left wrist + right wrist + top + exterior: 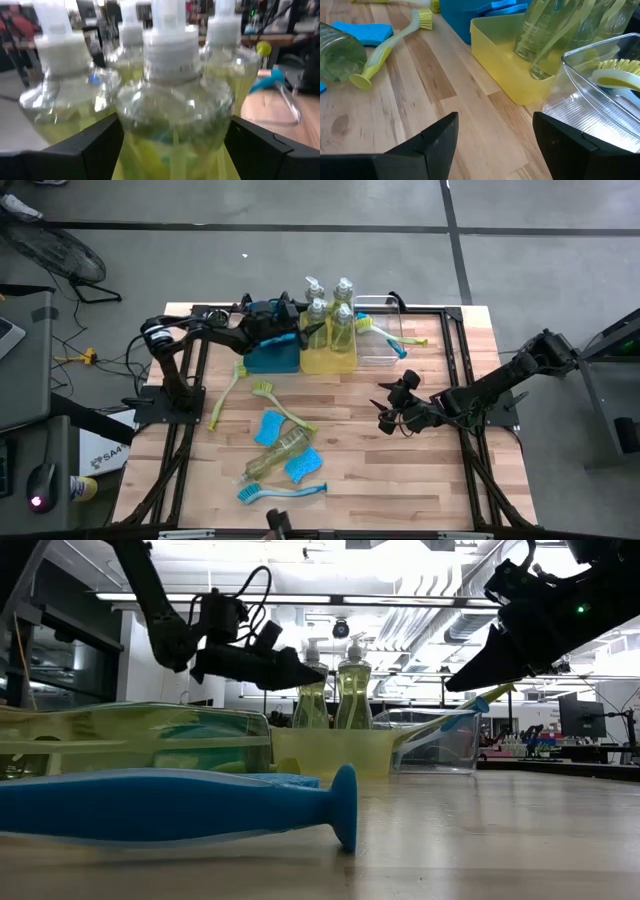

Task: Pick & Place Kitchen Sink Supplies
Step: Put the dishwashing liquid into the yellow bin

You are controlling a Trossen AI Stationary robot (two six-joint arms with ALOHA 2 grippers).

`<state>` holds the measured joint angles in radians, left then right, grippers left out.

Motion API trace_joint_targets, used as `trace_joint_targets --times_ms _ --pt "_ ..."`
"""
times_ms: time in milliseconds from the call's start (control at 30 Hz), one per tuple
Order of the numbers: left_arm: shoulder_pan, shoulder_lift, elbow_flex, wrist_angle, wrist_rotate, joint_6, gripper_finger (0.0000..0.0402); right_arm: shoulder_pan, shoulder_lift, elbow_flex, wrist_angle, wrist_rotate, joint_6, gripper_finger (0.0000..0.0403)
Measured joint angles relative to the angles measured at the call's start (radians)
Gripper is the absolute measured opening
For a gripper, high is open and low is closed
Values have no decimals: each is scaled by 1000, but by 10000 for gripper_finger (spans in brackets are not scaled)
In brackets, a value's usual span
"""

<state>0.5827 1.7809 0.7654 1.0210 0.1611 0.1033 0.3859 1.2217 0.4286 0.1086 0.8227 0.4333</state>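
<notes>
Several clear pump bottles of yellowish-green soap stand upright in a yellow bin at the table's far side. My left gripper reaches in from the left and is open around the near-left bottle; it also shows in the left wrist view. Another soap bottle lies on its side mid-table, among two blue sponges, yellow-green brushes and a blue brush. My right gripper is open and empty above the table, right of centre; it also shows in the right wrist view. My left gripper has the soap bottle's round body, below its white collar, between its two open fingers. The fingers come level from the table's left side, one on each flank. The bottle stands upright inside the yellow bin, close against the other bottles.
A blue bin stands left of the yellow bin. A clear bin to its right holds a yellow-green brush and a blue brush. The blue brush's handle fills the low view's foreground. Bare wood lies under my right gripper.
</notes>
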Motion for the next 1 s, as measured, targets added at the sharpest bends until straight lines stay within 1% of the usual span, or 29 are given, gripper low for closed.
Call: trace_joint_targets --times_ms 167,467,600,767,1000 --pt "0 -71 -1 -178 -2 20 317 0 0 0 -2 1 4 250" --pt "0 -199 -1 -393 -18 59 317 0 0 0 -2 -6 4 250" --pt "0 -261 -1 -530 -17 72 317 0 0 0 -6 -6 4 250" --pt "-2 -349 -1 -701 9 72 317 0 0 0 -7 -7 4 250" --pt "-62 -498 -1 -933 13 47 317 0 0 0 -7 -6 4 250"
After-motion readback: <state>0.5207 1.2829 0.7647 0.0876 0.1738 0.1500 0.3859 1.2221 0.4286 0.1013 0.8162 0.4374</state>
